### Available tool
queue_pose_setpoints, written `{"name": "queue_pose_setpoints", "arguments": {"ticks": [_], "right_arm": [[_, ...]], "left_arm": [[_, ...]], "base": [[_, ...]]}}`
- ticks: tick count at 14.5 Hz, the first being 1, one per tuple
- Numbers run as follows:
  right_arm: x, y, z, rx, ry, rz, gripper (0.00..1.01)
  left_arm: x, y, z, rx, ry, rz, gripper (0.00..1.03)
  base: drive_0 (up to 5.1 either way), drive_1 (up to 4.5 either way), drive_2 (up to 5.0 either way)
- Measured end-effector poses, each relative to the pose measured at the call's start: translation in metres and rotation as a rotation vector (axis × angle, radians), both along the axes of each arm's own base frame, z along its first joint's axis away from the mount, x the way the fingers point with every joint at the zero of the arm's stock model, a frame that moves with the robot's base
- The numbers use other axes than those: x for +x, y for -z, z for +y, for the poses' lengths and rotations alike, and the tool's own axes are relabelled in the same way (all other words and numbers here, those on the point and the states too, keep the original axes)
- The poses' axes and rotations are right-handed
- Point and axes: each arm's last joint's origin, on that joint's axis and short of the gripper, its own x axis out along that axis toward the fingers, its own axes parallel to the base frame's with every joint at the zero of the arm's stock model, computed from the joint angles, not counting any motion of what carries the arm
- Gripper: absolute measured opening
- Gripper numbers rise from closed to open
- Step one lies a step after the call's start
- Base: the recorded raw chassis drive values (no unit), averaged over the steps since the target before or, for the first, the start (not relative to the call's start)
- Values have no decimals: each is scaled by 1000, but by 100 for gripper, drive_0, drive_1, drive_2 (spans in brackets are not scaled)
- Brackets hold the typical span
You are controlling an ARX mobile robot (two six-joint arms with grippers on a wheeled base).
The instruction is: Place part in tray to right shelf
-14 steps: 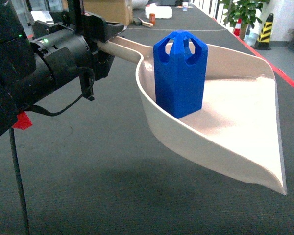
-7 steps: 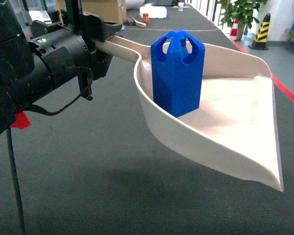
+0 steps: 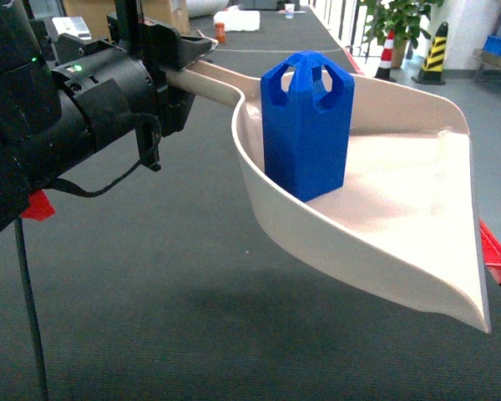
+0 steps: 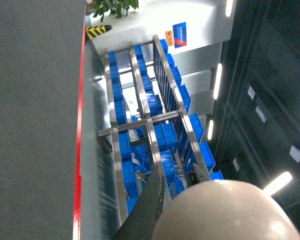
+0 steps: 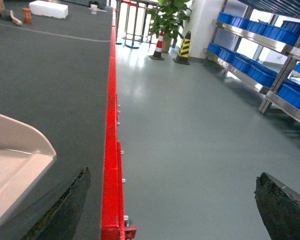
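The blue part (image 3: 307, 125) stands upright inside the beige tray (image 3: 401, 209), near its back wall. My left gripper (image 3: 179, 67) is shut on the tray's handle (image 3: 202, 83) and holds the tray above the dark table. In the left wrist view the rounded handle (image 4: 225, 212) fills the space between the fingers (image 4: 155, 200). My right gripper (image 5: 172, 182) is open and empty over the floor past the table edge, with the tray (image 5: 15, 160) to its left. The right shelf (image 5: 260, 60) with blue crates stands far right and also appears in the left wrist view (image 4: 145, 125).
A red table edge (image 5: 110, 150) runs beside the grey floor and shows low at the right of the head view (image 3: 497, 255). A potted plant (image 5: 170, 20) and striped cones (image 5: 182, 47) stand beyond. A white box (image 5: 49, 9) lies at the table's far end.
The background has slid left in the head view and the red table edge now shows lower at the right. Tray, part and left gripper keep the same hold.
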Motion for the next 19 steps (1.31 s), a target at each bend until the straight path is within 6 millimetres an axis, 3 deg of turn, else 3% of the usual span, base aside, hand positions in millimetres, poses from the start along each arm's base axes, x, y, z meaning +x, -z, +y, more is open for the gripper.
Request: {"name": "queue_pose_setpoints", "arguments": {"ticks": [19], "right_arm": [[0,0,0,0,3,1,98]], "left_arm": [[0,1,0,1,0,3,12]], "base": [[501,-244,-244]]}}
